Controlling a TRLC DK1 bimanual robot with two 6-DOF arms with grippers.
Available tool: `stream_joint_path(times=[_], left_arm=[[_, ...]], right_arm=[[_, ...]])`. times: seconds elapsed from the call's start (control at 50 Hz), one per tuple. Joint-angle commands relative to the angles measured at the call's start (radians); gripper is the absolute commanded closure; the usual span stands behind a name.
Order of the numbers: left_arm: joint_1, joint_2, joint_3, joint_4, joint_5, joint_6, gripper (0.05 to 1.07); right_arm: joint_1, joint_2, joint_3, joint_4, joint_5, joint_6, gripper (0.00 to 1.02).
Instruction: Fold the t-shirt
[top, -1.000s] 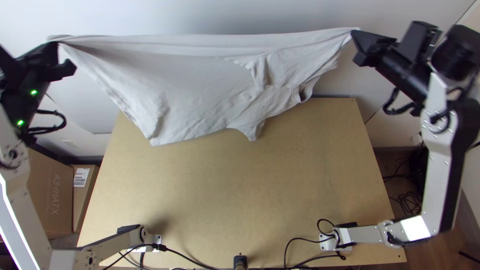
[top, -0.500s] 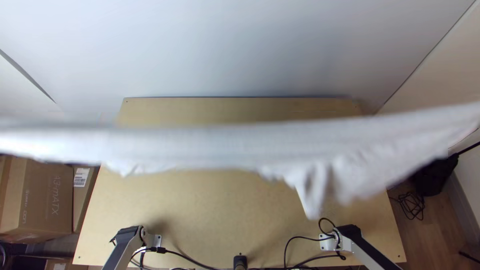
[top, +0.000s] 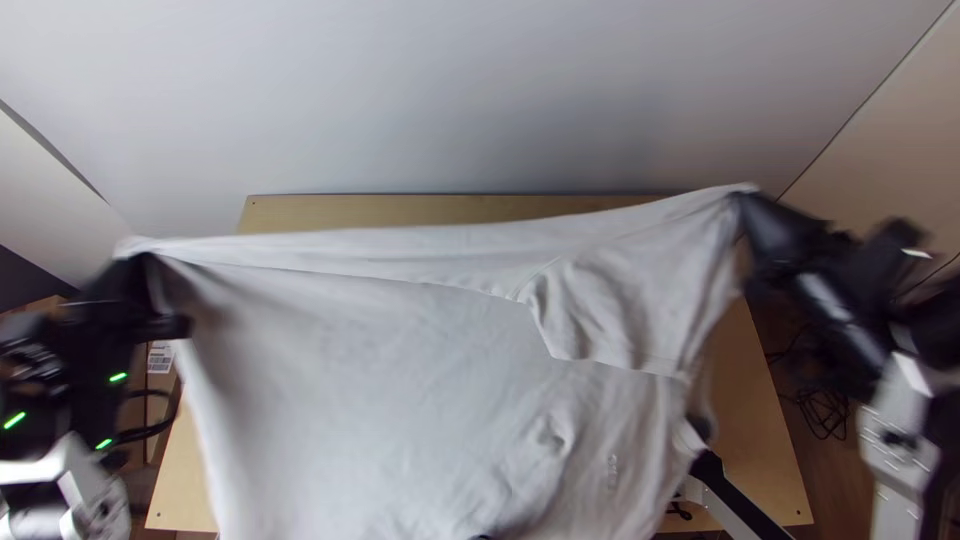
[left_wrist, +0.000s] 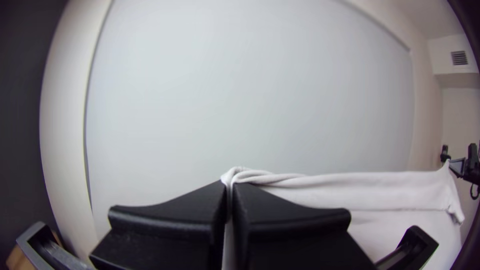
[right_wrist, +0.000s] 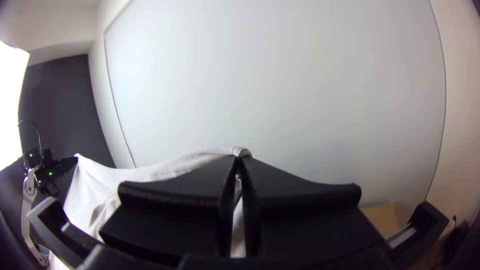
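We hold the white t-shirt (top: 350, 370) up over the table (top: 400, 208), one gripper toward each side of it. The left gripper's (left_wrist: 229, 187) fingers clamp one upper corner; the right gripper's (right_wrist: 239, 162) fingers are closed on the other. We judge that this wide, raised grip is meant to pull the top edge straight and let the weight of the cloth draw out wrinkles before we lay it on the table for folding.

The shirt hangs unfolded for the most part, its upper edge taut with a slight sag, its lower part covering much of the table and reaching the near edge. A strip seems doubled over along the top. Toward the table's right side, what looks like a sleeve (top: 610, 320) lies creased against the body, with small puckers below.
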Motion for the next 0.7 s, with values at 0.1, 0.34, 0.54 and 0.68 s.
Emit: stream_joint_path(times=[0.1, 0.34, 0.54, 0.68], left_arm=[[-0.072, -0.074, -0.537, 0.172, 0.012, -0.030, 1.05], [-0.122, 0.265, -0.691, 0.439, 0.012, -0.047, 1.05], [-0.133, 0.578, -0.651, 0.633, 0.005, -0.042, 1.05], [-0.130, 0.759, -0.568, 0.695, 0.005, -0.045, 1.05]], right_arm=[[0.000, -0.001, -0.541, 0.209, 0.006, 0.046, 1.00], [0.002, 0.288, -0.714, 0.453, 0.006, 0.072, 1.00], [-0.011, 0.504, -0.613, 0.516, 0.006, 0.080, 1.00], [-0.024, 0.631, -0.521, 0.521, 0.006, 0.080, 1.00]])
